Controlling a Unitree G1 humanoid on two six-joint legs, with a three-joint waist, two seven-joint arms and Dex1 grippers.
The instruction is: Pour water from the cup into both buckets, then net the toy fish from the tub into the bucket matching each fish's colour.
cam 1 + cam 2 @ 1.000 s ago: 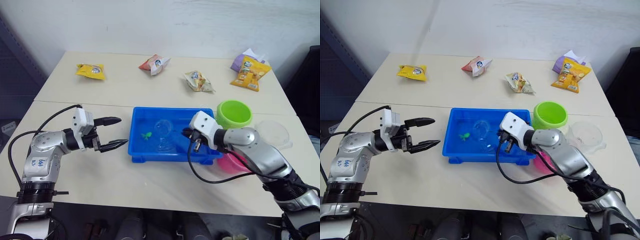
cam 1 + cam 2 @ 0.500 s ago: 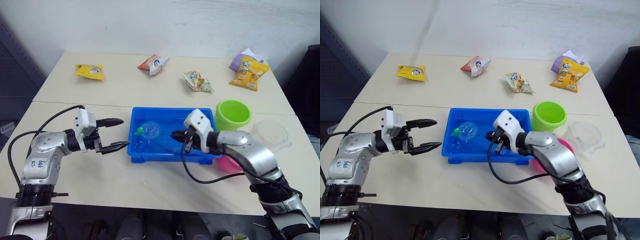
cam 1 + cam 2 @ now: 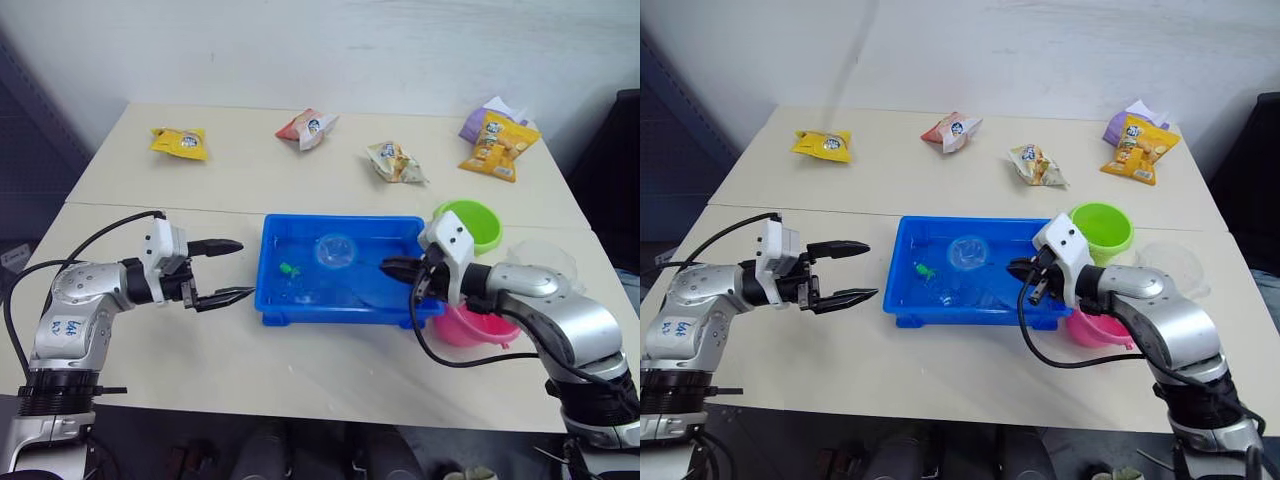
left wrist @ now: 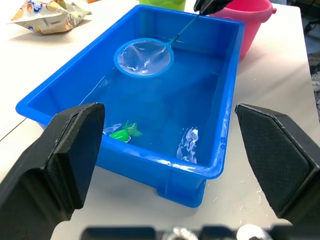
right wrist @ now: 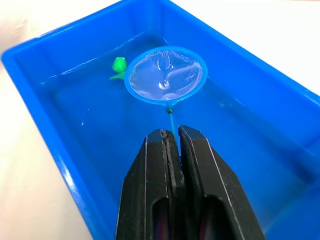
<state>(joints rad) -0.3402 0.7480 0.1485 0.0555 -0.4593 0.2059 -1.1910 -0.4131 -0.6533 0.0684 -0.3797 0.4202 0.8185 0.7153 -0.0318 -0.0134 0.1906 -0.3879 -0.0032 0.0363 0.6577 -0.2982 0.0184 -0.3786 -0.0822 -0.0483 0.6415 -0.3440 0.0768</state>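
The blue tub (image 3: 338,221) holds water and one green toy fish (image 3: 291,269) near its left end. My right gripper (image 3: 392,268) is shut on the thin handle of the net, at the tub's right end. The blue-rimmed net hoop (image 5: 166,73) is over the tub's middle with no fish in it, and the green fish (image 5: 119,65) lies just beside it. The lime green bucket (image 3: 470,222) and the pink bucket (image 3: 470,325) stand right of the tub, with the clear cup (image 3: 1170,258) behind my right arm. My left gripper (image 3: 243,268) is open, left of the tub.
Several snack bags lie along the far side of the table: a yellow one (image 3: 181,141), a red and white one (image 3: 308,126), a pale one (image 3: 395,160) and an orange one (image 3: 500,145). Bare tabletop stretches in front of the tub.
My right gripper has drawn back to the right, carrying the net hoop from the tub's left part to its middle. The green fish stays in the water. The left arm has barely moved.
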